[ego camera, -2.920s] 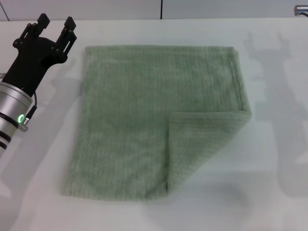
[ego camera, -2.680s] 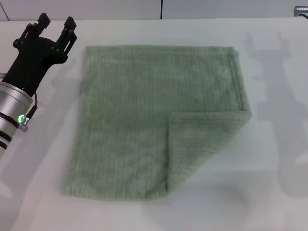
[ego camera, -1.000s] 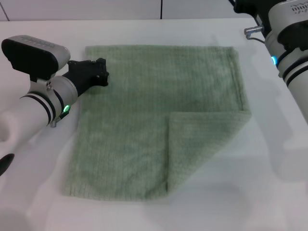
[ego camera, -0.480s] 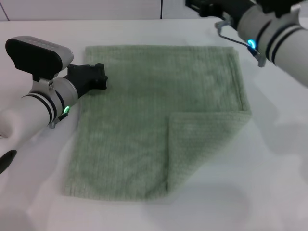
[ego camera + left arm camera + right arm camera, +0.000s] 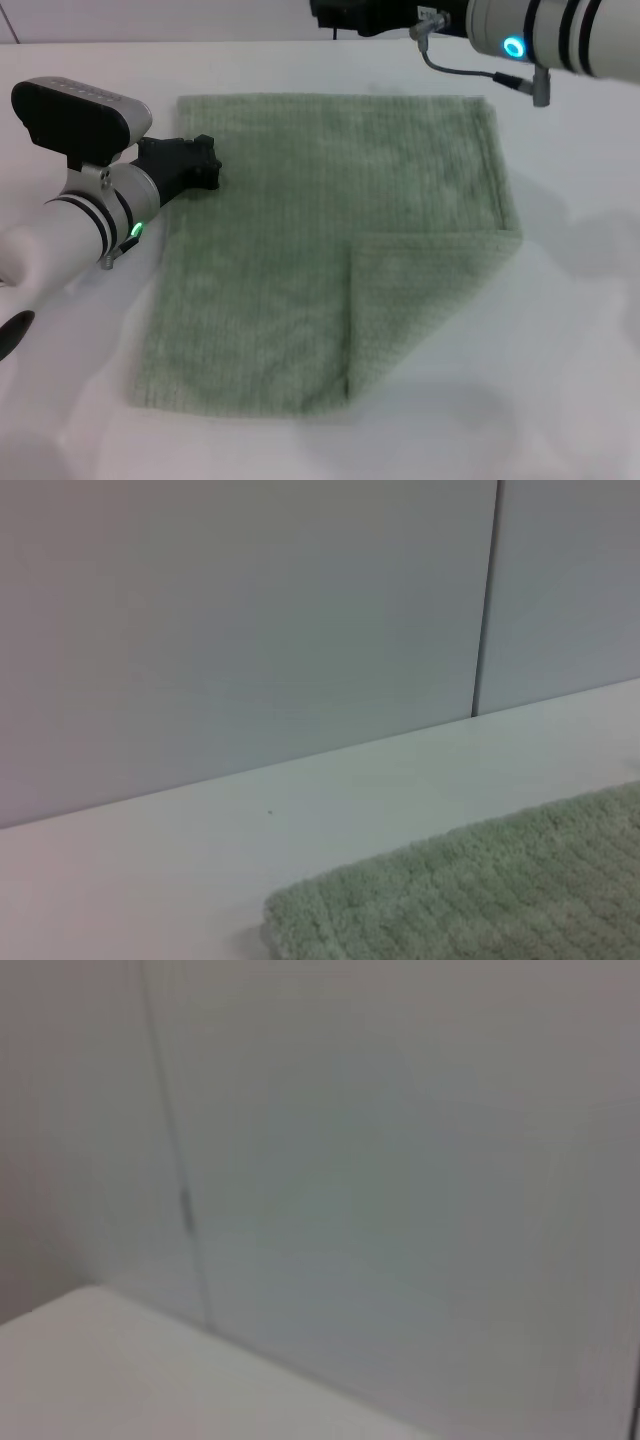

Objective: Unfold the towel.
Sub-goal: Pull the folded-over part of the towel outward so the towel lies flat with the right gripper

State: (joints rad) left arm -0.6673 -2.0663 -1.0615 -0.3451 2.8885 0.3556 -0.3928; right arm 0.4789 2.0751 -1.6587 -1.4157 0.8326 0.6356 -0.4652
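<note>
The pale green towel (image 5: 290, 210) lies flat on the white table (image 5: 560, 360). Its near right corner is folded over onto itself as a triangular flap (image 5: 420, 300). My left gripper (image 5: 203, 165) rests at the towel's left edge, near the far left corner. My right gripper (image 5: 335, 15) hangs above the table just beyond the towel's far edge, near its middle. The left wrist view shows a corner of the towel (image 5: 480, 900) close by. The right wrist view shows only wall and table.
A pale panelled wall (image 5: 200, 18) runs along the table's far side. Bare white table surrounds the towel to the right and front.
My right arm has swung in from the right and moved left along the towel's far edge. My left arm came down to the towel's left edge and has stayed there. The towel has not moved.
</note>
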